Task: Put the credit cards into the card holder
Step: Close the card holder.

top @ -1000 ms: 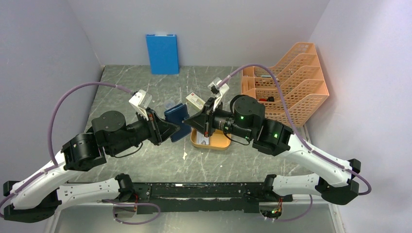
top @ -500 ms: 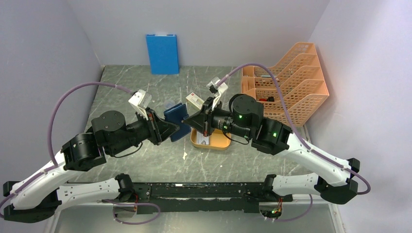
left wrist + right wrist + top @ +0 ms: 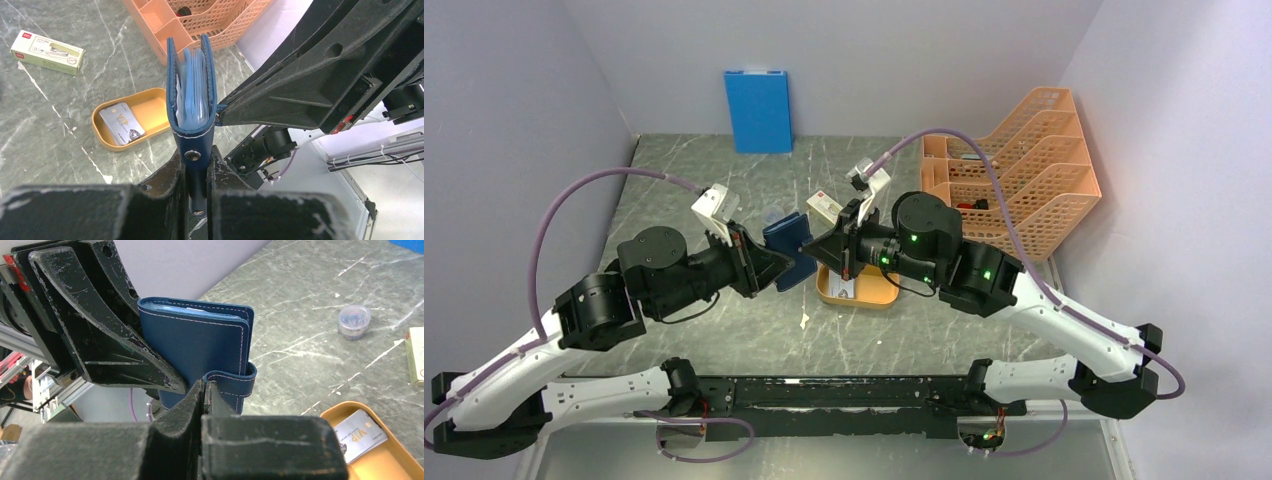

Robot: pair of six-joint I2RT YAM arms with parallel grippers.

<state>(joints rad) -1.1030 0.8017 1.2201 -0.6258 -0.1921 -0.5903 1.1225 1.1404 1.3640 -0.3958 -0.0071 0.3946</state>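
My left gripper [image 3: 198,159] is clamped on the lower edge of the card holder [image 3: 192,95], right at the snap stud. That holds it upright off the table with its mouth facing up, so the pale blue pockets show between the navy covers. My right gripper [image 3: 205,388] has come in from the other side, its fingers pressed together on the snap tab [image 3: 235,382]. I judge this pinch is meant to pull the tab clear and spread the covers while the left holds firm. The holder hangs just to the left of the orange tray [image 3: 101,137], a little above it. One credit card [image 3: 121,123] lies flat inside that tray, untouched, so no card is being loaded yet. A cream box [image 3: 47,46] sits beyond the tray, apart from it.
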